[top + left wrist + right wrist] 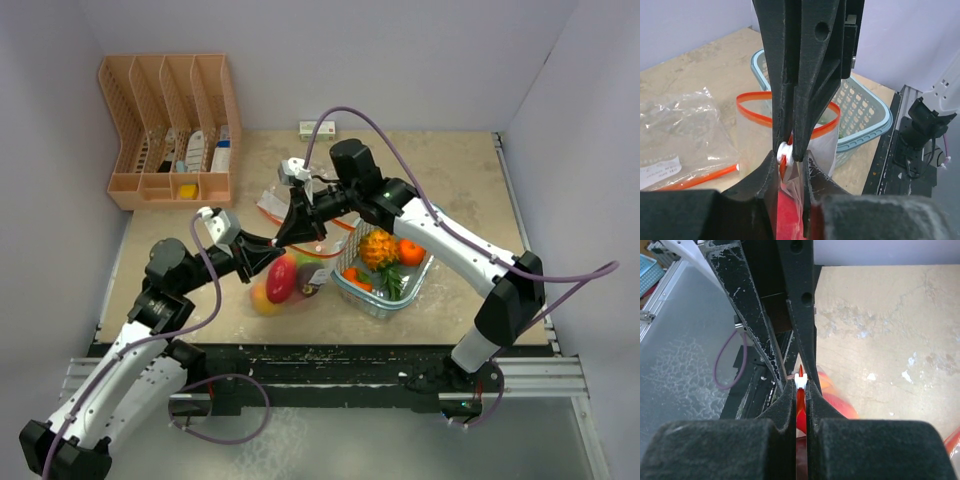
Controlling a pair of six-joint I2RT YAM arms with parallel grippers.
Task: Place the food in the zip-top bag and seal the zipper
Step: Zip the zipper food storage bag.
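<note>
The zip-top bag (290,285) hangs left of the teal basket, with a red piece (282,278), a yellow-orange peach (264,298) and a dark piece (311,286) inside. Its mouth (827,125) stands open as a red-orange loop. My right gripper (298,228) is shut on the zipper's white slider (800,381) at the near end of the strip; the slider also shows in the left wrist view (784,151). My left gripper (790,165) is closing on the bag's plastic just below the slider, tip to tip with the right gripper (791,145). A pineapple (378,247) and an orange (411,252) sit in the basket.
The teal mesh basket (425,275) stands right of the bag and shows in the left wrist view (865,107). A second clear bag (675,140) lies flat behind. A peach-coloured desk organizer (170,130) stands at the back left. A small white box (317,128) sits by the back wall.
</note>
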